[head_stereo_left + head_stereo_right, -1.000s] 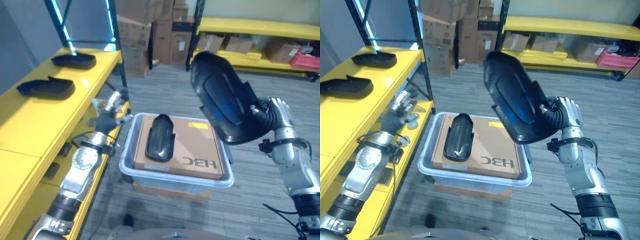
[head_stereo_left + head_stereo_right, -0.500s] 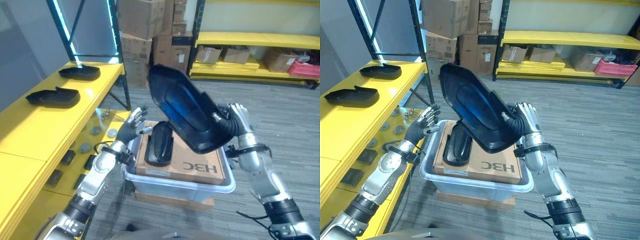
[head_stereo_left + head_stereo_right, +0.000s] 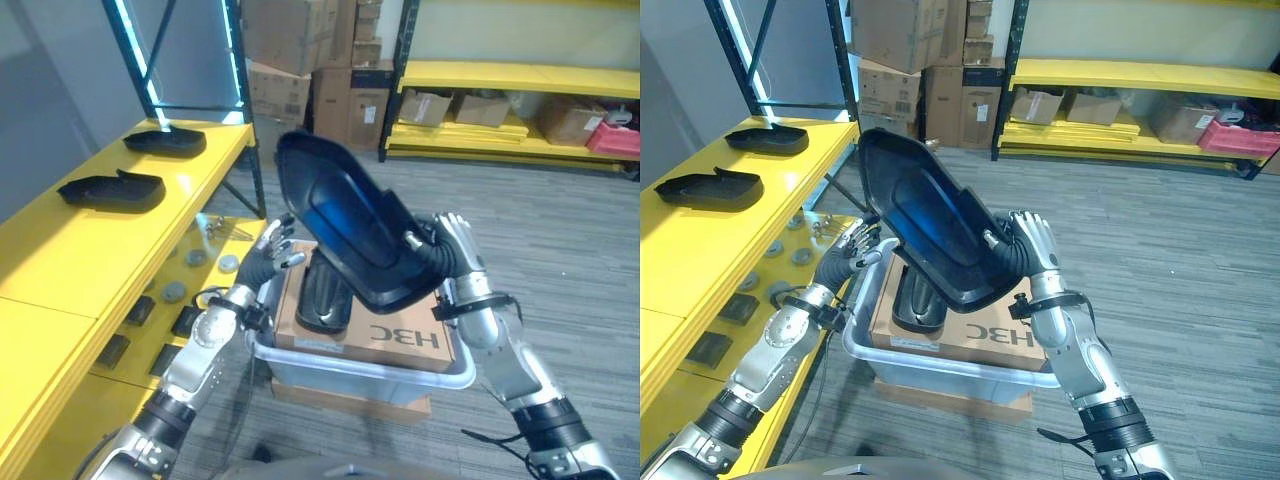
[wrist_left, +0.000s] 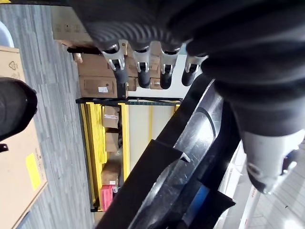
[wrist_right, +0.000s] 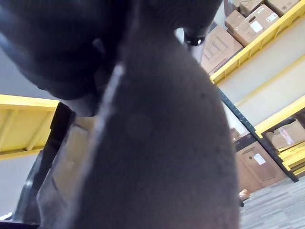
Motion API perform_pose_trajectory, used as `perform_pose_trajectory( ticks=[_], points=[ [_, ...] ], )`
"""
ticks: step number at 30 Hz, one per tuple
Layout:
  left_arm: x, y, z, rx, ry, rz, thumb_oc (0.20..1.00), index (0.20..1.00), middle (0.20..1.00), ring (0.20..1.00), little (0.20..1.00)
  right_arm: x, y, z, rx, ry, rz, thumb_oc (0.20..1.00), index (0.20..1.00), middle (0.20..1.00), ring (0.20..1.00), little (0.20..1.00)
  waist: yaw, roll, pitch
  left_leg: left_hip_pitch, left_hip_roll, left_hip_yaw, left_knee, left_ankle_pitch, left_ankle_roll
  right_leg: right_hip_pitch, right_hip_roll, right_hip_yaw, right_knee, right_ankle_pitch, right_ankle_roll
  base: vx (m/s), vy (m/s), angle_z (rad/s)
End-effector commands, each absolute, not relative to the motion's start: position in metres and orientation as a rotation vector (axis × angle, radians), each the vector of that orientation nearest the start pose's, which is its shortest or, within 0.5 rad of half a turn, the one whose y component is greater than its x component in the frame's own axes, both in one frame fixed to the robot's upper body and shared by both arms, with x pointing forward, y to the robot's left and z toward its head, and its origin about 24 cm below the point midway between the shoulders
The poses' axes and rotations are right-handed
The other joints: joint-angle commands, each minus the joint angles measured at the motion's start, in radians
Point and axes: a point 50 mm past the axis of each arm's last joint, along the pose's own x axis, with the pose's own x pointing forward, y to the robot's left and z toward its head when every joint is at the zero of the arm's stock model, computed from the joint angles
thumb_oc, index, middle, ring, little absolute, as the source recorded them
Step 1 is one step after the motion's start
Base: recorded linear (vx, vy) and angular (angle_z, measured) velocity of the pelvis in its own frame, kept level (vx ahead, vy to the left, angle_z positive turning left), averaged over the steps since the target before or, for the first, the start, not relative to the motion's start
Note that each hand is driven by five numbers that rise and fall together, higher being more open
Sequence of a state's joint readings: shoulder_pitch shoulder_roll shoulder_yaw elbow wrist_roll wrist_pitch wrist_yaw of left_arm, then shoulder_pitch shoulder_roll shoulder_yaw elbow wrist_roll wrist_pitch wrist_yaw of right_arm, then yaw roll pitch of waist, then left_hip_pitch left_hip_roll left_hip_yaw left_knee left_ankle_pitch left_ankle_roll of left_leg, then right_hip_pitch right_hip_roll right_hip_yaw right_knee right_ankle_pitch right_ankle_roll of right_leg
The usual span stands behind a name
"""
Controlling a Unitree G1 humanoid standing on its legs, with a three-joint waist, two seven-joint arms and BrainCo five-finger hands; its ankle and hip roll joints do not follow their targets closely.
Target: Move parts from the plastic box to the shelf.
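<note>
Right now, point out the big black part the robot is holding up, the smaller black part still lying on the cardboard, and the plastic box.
big black part [image 3: 345,225], left eye view, on its glossy inner face.
smaller black part [image 3: 322,295], left eye view, on its curved top.
plastic box [image 3: 950,357], right eye view, on its front rim.

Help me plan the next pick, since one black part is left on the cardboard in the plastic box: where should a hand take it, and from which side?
Probably from above, fingers across the narrow width of the small black part. It lies lengthwise on the cardboard, its domed back up and long sides exposed. The right hand holds the large black part over it, so the open left hand beside the plastic box looks better placed.
</note>
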State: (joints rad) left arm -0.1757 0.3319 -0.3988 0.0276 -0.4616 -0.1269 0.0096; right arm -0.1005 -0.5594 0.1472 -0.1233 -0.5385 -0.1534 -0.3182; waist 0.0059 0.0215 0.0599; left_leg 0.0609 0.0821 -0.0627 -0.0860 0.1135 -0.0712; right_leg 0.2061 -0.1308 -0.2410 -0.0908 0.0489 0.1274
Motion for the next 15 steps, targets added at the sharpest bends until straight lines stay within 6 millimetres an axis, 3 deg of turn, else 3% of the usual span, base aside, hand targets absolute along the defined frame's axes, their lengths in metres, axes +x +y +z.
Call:
perform_pose_trajectory(
  ticks=[1, 15],
  points=[
    [0.288, 0.102, 0.105, -0.145, -0.245, -0.440, 1.000, 1.000, 1.000, 1.000, 1.000, 0.264, -0.170, 0.189, -0.901, -0.883, -0.137, 0.200, 0.200, 0.200, 0.200, 0.200, 0.016, -0.022, 0.010, 0.103, 0.061, 0.050, -0.001, -0.158, -0.021, -0.003, -0.022, 0.006, 0.028, -0.111, 0.003, 0.00, -0.006, 0.05],
    [0.280, 0.083, 0.109, -0.432, -0.194, -0.555, 1.000, 1.000, 1.000, 1.000, 1.000, 0.267, -0.140, 0.170, -0.723, -0.807, 0.066, 0.200, 0.200, 0.200, 0.200, 0.200, 0.011, -0.018, 0.015, 0.097, 0.056, 0.054, -0.001, -0.157, -0.019, -0.016, -0.027, 0.008, 0.035, -0.107, 0.005, 0.00, 0.001, 0.02]
  ],
)
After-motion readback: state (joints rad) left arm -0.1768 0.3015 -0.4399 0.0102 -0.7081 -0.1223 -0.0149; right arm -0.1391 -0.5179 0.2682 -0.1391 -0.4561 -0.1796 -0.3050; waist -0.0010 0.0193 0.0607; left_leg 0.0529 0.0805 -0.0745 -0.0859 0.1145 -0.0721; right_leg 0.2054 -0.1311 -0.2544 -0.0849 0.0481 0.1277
